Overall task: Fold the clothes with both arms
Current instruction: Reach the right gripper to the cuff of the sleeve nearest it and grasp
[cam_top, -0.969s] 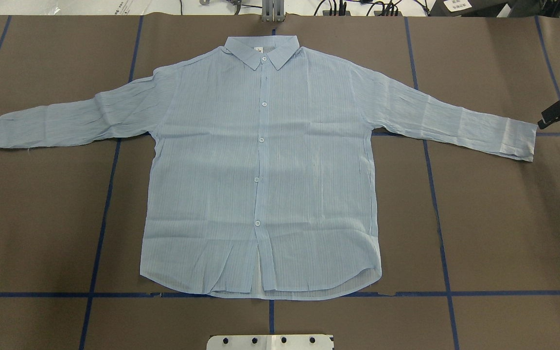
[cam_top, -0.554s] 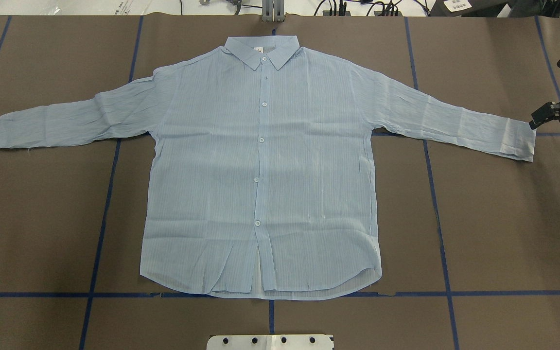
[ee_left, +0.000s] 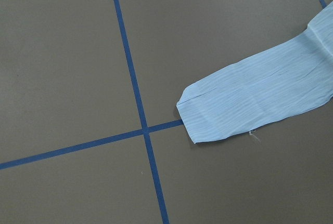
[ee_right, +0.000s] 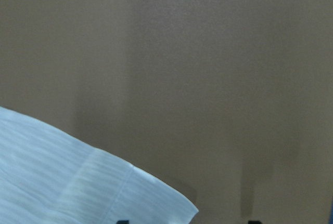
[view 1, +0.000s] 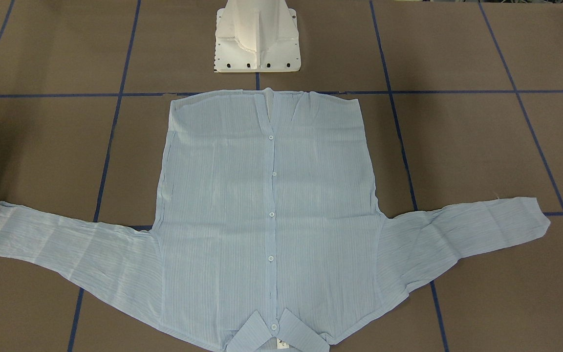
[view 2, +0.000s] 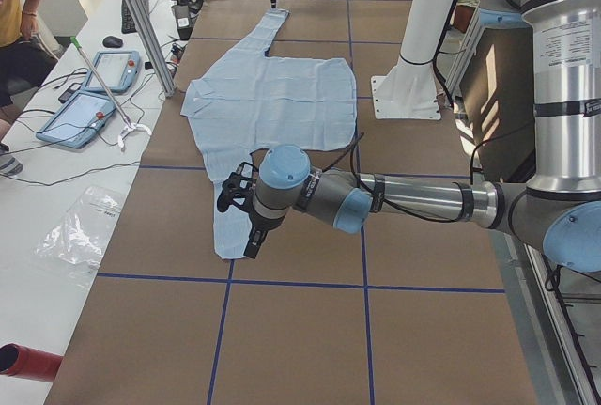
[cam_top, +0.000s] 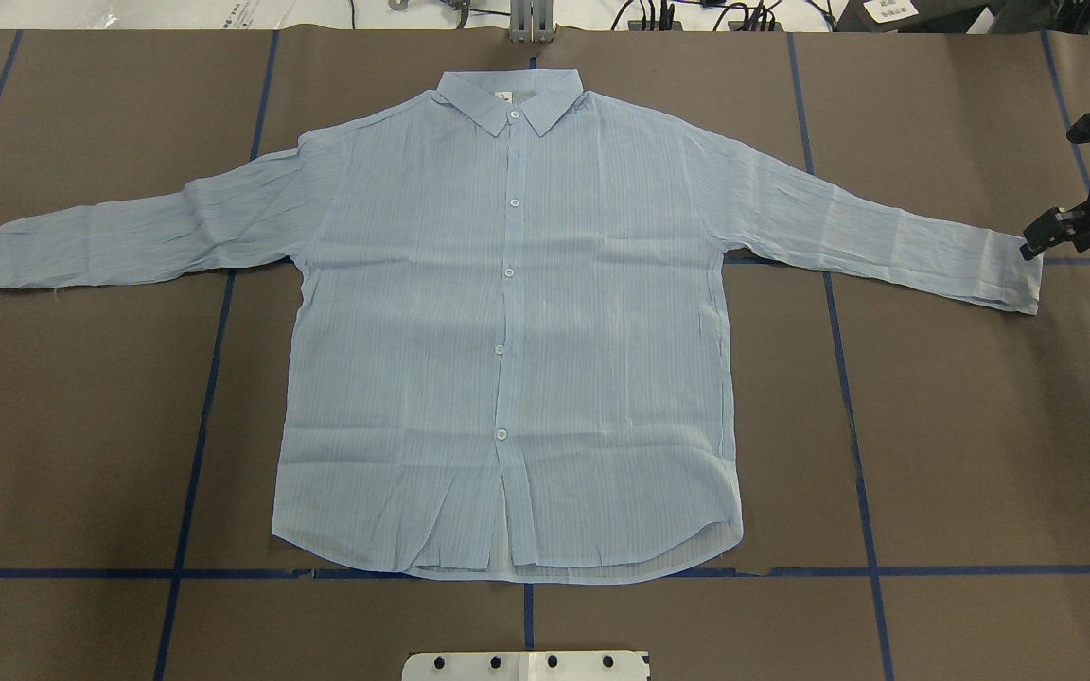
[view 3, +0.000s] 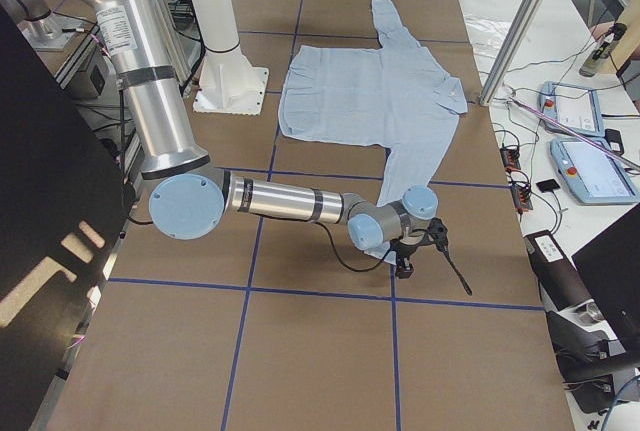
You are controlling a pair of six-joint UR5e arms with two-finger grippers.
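The shirt (cam_top: 507, 331) lies flat on the table (cam_top: 961, 454), front up and buttoned. Its collar (cam_top: 512, 99) is on the far side from the robot, its hem (cam_top: 507, 567) is near the base, and both sleeves are spread wide to the sides. Nothing is folded yet, so the step in hand looks like the first one: taking the two cuffs so the sleeves can be brought in over the body. The right end effector (cam_top: 1045, 233) is low over the right cuff (cam_top: 1013, 274), at its outer far corner. Its two dark tips show well apart at the bottom of the right wrist view with the cuff's edge between them, and it is still mostly spread but closing. The left end effector (view 2: 246, 231) sits over the left cuff (ee_left: 208, 115) in the side view only, and I cannot tell whether it is spread or closed. The left wrist view shows that cuff lying flat, with no cloth gripped. The fabric is thin and likely slippery, so each end effector should probably come down low at the cuff edge. One tip should slide under both layers before closing, so the pinch takes the whole cuff and not just the top layer. Lifting both sides only slightly and together should keep the body from dragging or skewing. The sleeves are best carried inward along their own line, to avoid twists.
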